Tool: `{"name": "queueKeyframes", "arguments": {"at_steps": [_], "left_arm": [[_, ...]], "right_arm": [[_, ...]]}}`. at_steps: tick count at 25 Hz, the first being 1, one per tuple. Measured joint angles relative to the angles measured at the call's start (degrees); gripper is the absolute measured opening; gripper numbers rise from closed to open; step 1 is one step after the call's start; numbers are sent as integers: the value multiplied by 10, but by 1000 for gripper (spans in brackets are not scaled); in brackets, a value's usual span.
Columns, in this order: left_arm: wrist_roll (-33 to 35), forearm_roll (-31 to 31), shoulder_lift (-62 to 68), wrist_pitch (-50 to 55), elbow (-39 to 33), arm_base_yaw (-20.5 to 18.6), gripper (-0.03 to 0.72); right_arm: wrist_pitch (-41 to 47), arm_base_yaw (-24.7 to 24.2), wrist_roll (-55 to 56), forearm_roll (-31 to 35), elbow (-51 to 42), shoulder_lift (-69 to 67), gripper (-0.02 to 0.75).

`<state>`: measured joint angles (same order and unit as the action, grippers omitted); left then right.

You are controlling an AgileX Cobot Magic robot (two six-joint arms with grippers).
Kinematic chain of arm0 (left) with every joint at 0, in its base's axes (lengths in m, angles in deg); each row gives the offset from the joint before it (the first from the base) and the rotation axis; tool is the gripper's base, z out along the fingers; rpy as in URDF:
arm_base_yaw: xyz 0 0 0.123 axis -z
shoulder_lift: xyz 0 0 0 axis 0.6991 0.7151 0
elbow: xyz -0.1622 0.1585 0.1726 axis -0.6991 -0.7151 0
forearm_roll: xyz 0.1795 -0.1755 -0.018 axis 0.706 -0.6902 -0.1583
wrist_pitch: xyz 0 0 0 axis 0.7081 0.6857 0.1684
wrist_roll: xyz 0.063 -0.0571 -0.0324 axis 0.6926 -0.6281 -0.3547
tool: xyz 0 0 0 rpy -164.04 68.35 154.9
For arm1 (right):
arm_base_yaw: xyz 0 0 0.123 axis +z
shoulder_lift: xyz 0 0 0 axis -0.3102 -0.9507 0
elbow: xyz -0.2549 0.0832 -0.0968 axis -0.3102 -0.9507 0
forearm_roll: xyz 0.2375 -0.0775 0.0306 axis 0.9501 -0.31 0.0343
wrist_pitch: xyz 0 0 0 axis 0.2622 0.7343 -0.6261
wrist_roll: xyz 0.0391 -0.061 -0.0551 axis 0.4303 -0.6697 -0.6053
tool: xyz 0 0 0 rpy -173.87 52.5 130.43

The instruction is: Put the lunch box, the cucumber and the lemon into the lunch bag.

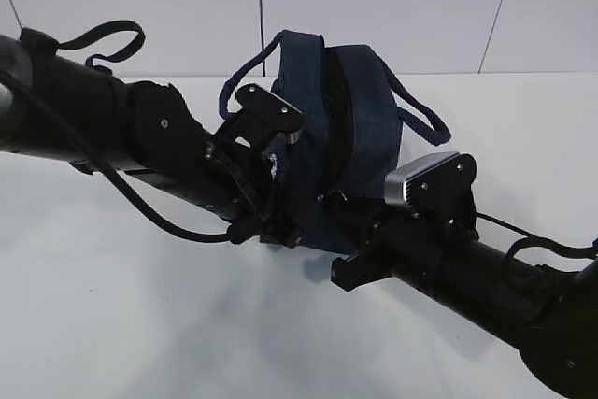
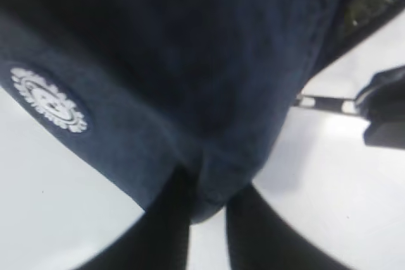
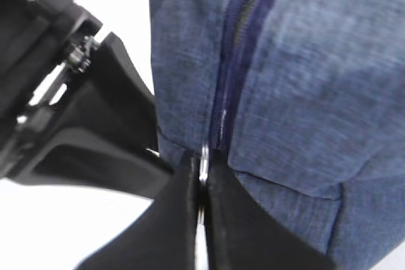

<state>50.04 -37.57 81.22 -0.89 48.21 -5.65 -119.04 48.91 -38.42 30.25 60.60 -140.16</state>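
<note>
Both arms crowd the lunch bag (image 1: 360, 128) on the table (image 1: 112, 306): right claw (image 3: 201, 181) pinches its ring pull (image 3: 204, 162), left claw (image 2: 209, 207) clamps the bag's corner, so pull steadily along the zipper (image 3: 234, 61) while bracing.

The lunch bag (image 1: 360, 123) was dark navy woven cloth, matt and slightly heathered in the right wrist view, with a printed white round emblem (image 2: 47, 99) on one side. Its zipper (image 3: 237, 49) had a darker tape, and the ring pull (image 3: 204, 162) looked like bright metal, though blurred. The right end effector (image 3: 201, 219) fingers (image 3: 168, 226) were matt black, probably plastic. The surface (image 1: 112, 315) was smooth, white and faintly glossy.
</note>
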Motion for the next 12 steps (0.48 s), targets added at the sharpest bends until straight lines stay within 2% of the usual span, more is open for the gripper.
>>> {"name": "queueKeyframes", "arguments": {"at_steps": [2, 4, 12], "left_arm": [[0, 1, 1, -5, 0, 0, 61], [1, 1, 1, -5, 0, 0, 10], [1, 1, 1, -5, 0, 0, -5]], "right_arm": [[0, 0, 0, 0, 0, 0, 7], [0, 0, 0, 0, 0, 0, 6], [1, 0, 0, 4, 0, 23, 6]]}}
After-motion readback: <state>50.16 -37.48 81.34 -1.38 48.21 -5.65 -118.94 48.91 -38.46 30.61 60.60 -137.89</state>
